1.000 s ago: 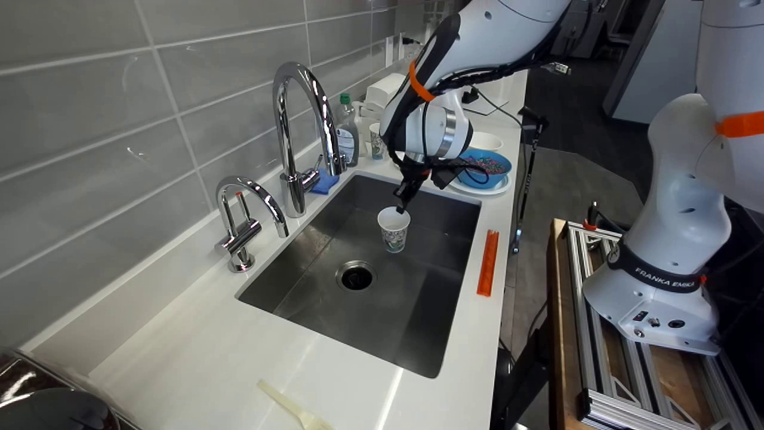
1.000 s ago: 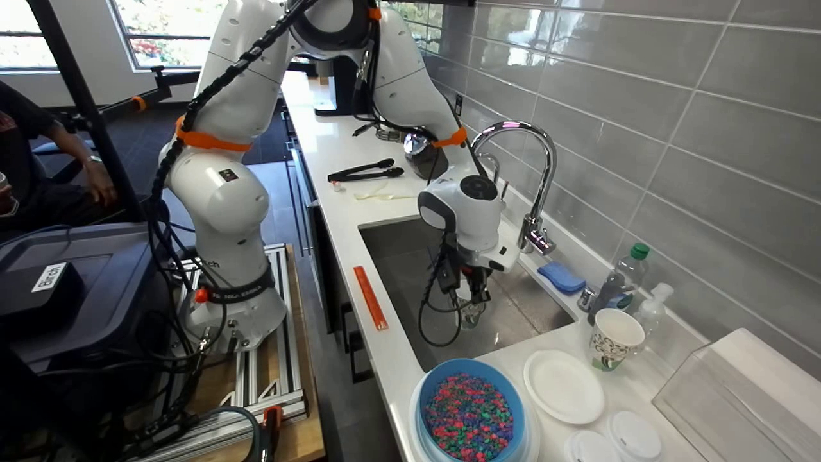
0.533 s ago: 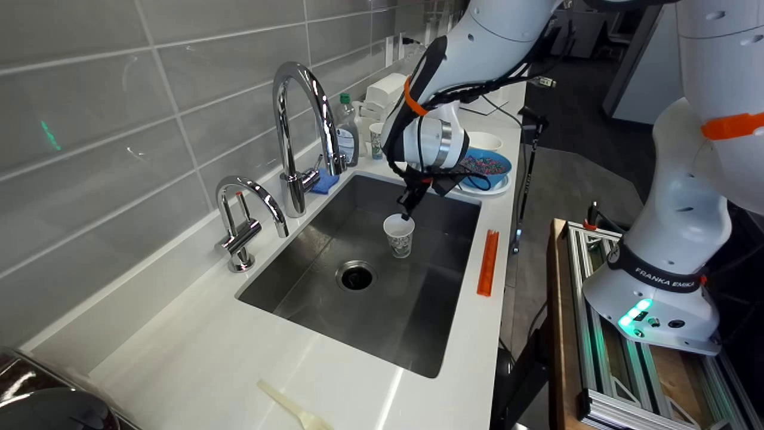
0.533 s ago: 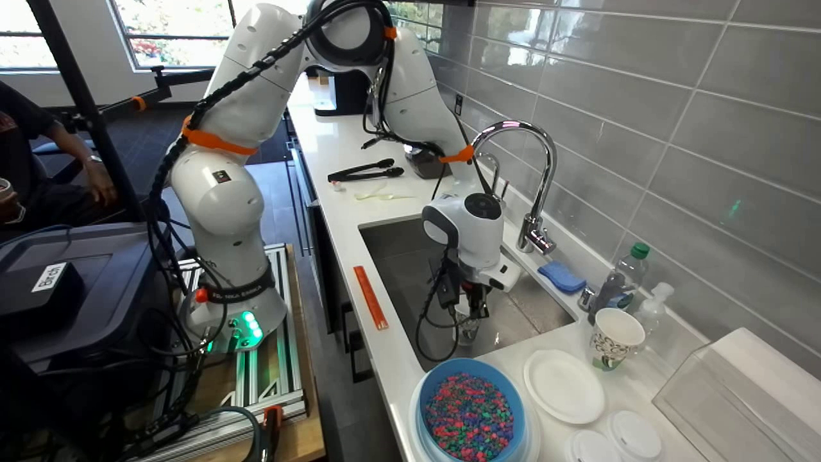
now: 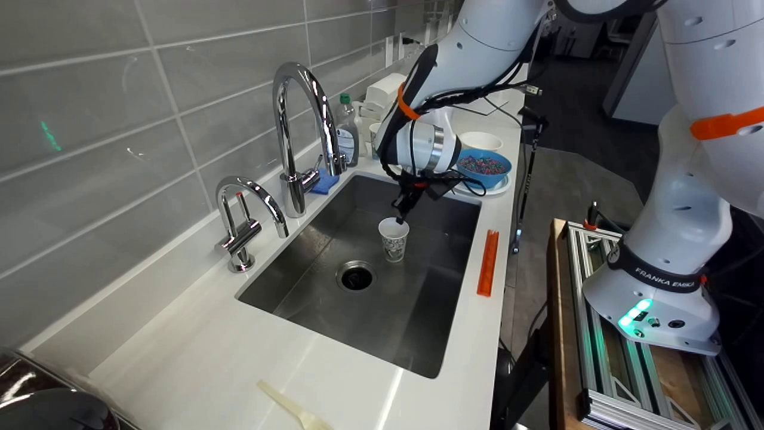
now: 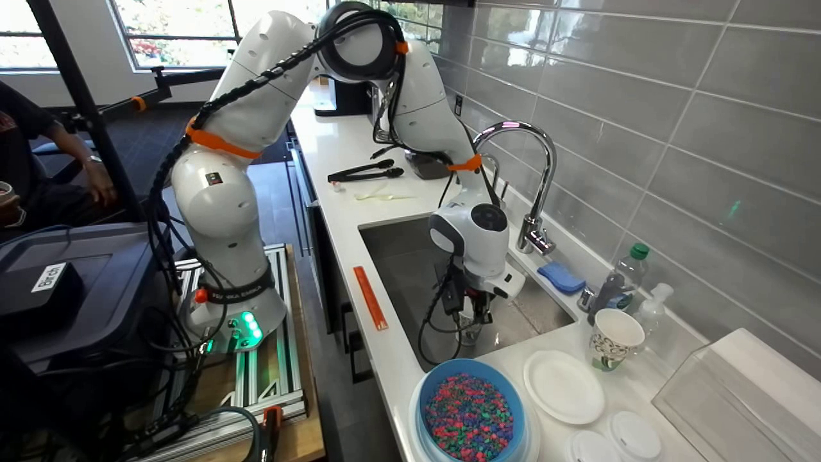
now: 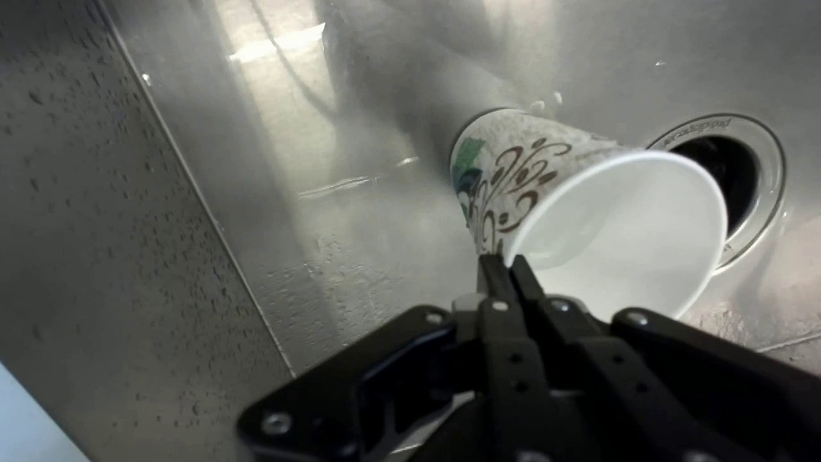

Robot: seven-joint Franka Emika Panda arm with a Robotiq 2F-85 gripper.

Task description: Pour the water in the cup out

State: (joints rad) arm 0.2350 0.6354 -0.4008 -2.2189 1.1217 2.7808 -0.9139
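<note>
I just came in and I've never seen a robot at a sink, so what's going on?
A robot arm is pinching the edge of a paper cup with its gripper, inside the metal sink, near the drain. It's meant to pour water out, but the cup looks about upright, not tipped over yet. I can't tell whether any water's inside.

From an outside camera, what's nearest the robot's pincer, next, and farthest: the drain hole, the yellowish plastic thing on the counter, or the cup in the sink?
In an exterior view, nearest first:
1. The cup, held right in the pincer.
2. The drain hole, in the sink, to the cup's left.
3. The yellowish plastic thing, on the counter at the picture's bottom.
</note>
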